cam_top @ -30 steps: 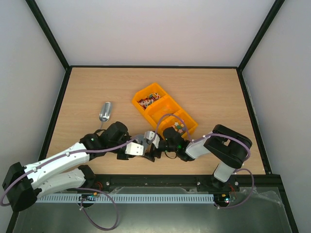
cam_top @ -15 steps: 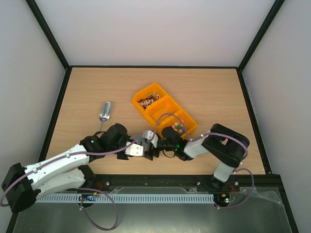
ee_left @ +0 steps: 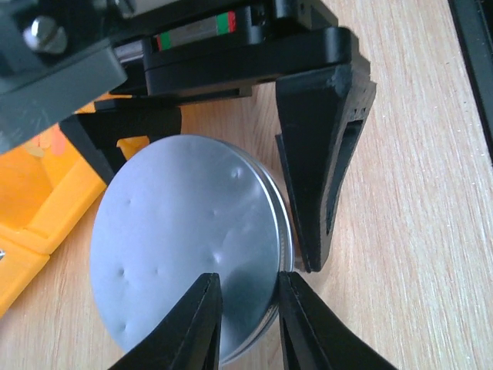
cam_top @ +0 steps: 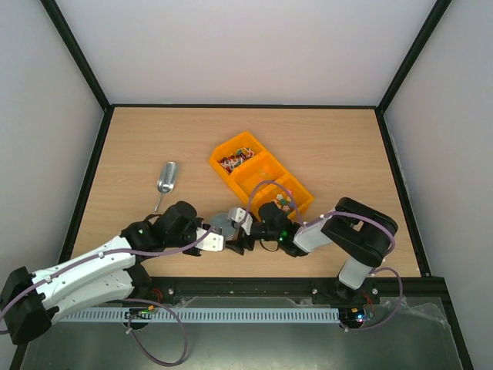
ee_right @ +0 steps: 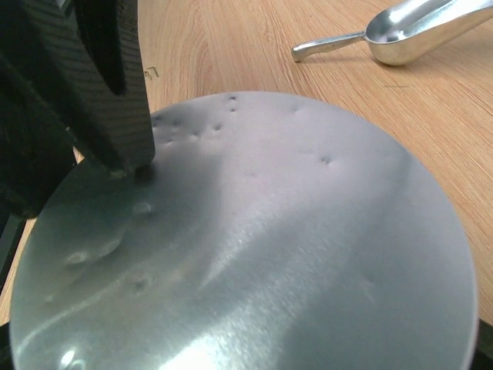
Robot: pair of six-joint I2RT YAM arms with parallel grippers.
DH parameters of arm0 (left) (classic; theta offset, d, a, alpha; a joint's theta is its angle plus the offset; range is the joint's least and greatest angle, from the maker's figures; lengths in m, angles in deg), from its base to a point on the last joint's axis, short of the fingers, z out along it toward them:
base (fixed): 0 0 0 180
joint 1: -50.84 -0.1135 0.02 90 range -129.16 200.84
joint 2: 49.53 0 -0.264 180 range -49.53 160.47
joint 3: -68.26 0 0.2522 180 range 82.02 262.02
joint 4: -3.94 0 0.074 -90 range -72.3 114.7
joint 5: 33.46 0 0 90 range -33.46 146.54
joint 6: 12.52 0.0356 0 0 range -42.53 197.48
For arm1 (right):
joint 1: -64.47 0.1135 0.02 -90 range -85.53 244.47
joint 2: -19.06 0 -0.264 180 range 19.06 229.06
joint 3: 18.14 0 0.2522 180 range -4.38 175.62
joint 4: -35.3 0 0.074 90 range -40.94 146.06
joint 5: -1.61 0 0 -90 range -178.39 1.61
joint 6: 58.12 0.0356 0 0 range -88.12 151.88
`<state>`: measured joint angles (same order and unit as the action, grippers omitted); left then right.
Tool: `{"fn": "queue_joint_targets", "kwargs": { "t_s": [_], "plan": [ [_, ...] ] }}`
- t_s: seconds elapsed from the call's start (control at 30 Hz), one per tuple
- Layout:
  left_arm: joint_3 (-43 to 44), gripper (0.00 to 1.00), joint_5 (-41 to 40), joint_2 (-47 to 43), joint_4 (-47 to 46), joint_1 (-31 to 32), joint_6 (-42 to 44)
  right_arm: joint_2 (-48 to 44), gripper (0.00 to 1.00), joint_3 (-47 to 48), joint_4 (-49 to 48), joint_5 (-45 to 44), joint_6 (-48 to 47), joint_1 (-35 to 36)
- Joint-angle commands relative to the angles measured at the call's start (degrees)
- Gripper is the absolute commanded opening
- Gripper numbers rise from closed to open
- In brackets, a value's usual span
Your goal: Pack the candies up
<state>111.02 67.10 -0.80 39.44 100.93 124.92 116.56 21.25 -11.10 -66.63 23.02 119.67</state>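
Top view: the left arm has sunk lower and drawn back toward the front edge of the table (cam_top: 339,146) since a second ago, and its elbow has dropped. The left gripper (cam_top: 225,242) stays at the tin (cam_top: 223,222). The right gripper (cam_top: 235,231) has hardly shifted and meets the tin from the other side. The tin is a flat, round, grey metal disc on pale wood grain, just off the near end of the orange plastic tray (cam_top: 258,177). The candies (cam_top: 236,159), a speckled red-and-white heap, lie in the tray's far compartment. Pastel pieces (cam_top: 283,202) lie in its near one. A shiny metal scoop (cam_top: 166,179) lies well apart to the left.

Left wrist: the tin's lid is brushed silver, smooth apart from a few small dents. The left gripper's two black fingers (ee_left: 202,324) straddle the rim, one on the lid and one against the side wall, pinched on the tin. The right gripper's angular black fingers stand against the rim on opposite sides, clamped across the tin's width. A corner of the tray shows at the left.

Right wrist: the dimpled lid, with a dull sheen, fills almost the whole view. One ribbed black finger of the left gripper rests its tip on the lid at upper left. The scoop's bowl and handle lie on the wood beyond.
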Motion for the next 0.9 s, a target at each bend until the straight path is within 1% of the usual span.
{"fn": "queue_joint_targets", "kwargs": {
  "t_s": [0.0, 0.2, 0.37, 0.43, 0.5, 0.57, 0.6, 0.7, 0.87],
  "plan": [
    [-2.2, 0.21, -7.0, -0.6, 0.4, -1.0, 0.3, -2.0, 0.62, -2.8, 0.0, 0.3, -1.6, 0.4],
    [-2.4, 0.20, -8.9, 0.5, -2.9, -4.1, -1.2, -3.4, 0.57, -4.1, 0.7, -1.2, -1.6, 0.4],
    [-2.2, 0.20, -8.8, 0.4, -2.7, -5.7, -1.3, -4.2, 0.54, -4.8, 0.8, -3.1, -1.3, 0.4],
    [-2.0, 0.22, -7.9, -0.4, -2.0, -5.7, -1.1, -4.3, 0.53, -4.9, 0.9, -3.7, -1.0, 0.3],
    [-0.3, 0.29, -3.0, -2.0, 0.4, -5.7, 0.2, -4.4, 0.53, -4.8, 1.0, -4.1, -0.4, 0.2],
    [0.7, 0.35, 1.5, -4.2, 0.7, -4.7, -0.2, -4.3, 0.53, -4.6, 1.1, -4.0, 0.2, 0.3],
    [1.4, 0.36, 2.4, -4.1, 0.4, -3.8, -0.9, -4.2, 0.53, -4.5, 1.0, -3.9, 0.5, 0.2],
    [3.2, 0.38, 1.8, -0.8, -1.1, 0.2, -3.3, -3.9, 0.53, -4.1, 0.9, -4.0, 0.9, 0.3],
    [3.6, 0.39, 0.7, 4.5, -5.2, 3.6, -4.5, -3.7, 0.53, -4.0, 0.9, -3.8, 1.1, 0.2]
  ]
}}
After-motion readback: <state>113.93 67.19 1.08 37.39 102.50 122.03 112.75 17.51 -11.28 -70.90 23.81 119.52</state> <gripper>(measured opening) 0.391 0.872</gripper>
